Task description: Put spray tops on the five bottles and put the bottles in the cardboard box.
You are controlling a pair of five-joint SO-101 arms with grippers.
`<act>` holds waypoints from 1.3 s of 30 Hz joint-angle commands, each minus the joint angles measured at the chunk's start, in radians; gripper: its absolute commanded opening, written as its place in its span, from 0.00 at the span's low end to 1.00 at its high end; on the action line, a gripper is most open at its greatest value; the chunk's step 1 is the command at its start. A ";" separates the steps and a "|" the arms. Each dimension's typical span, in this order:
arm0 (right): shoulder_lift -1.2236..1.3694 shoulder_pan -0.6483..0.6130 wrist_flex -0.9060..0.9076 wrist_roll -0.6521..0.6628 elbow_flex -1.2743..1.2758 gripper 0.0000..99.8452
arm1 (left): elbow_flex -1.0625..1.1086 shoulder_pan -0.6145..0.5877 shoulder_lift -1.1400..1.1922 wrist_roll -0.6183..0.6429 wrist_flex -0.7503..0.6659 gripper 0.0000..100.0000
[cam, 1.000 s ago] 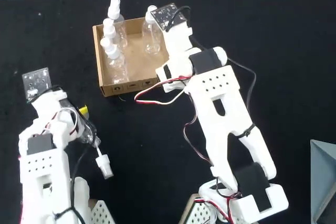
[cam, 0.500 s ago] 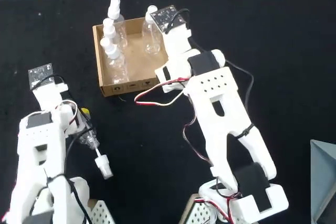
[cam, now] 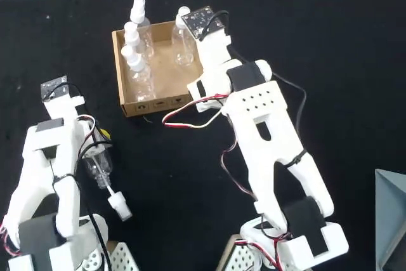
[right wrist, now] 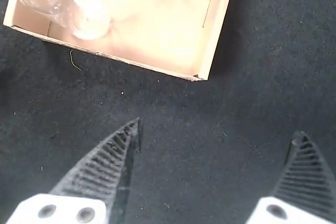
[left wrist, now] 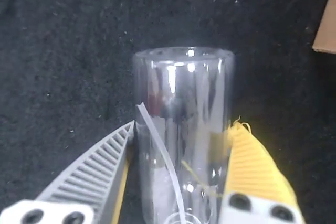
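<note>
My left gripper (left wrist: 176, 174) is part open around a clear plastic bottle (left wrist: 184, 98), one grey finger and one yellow finger (left wrist: 254, 169) at its sides. In the high view this bottle (cam: 98, 166) lies at the left of the table, and its white spray top (cam: 119, 206) points toward the near edge. The cardboard box (cam: 168, 101) sits at the back centre and holds several clear bottles with spray tops (cam: 130, 52). My right gripper (right wrist: 210, 153) is open over bare black cloth just outside a corner of the box (right wrist: 210, 51).
The right arm (cam: 260, 112) stretches from the near edge up to the box's right side. A grey-blue object (cam: 391, 220) stands at the right edge. Black cloth covers the table (cam: 330, 49) around the box.
The left arm has lowered its part-open gripper around the bottle, and the spray top points much as before. The right arm has stayed still.
</note>
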 commanded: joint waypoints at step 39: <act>-0.059 0.040 -0.015 -0.003 -0.016 0.38 | -0.177 0.147 0.009 -0.422 0.078 0.11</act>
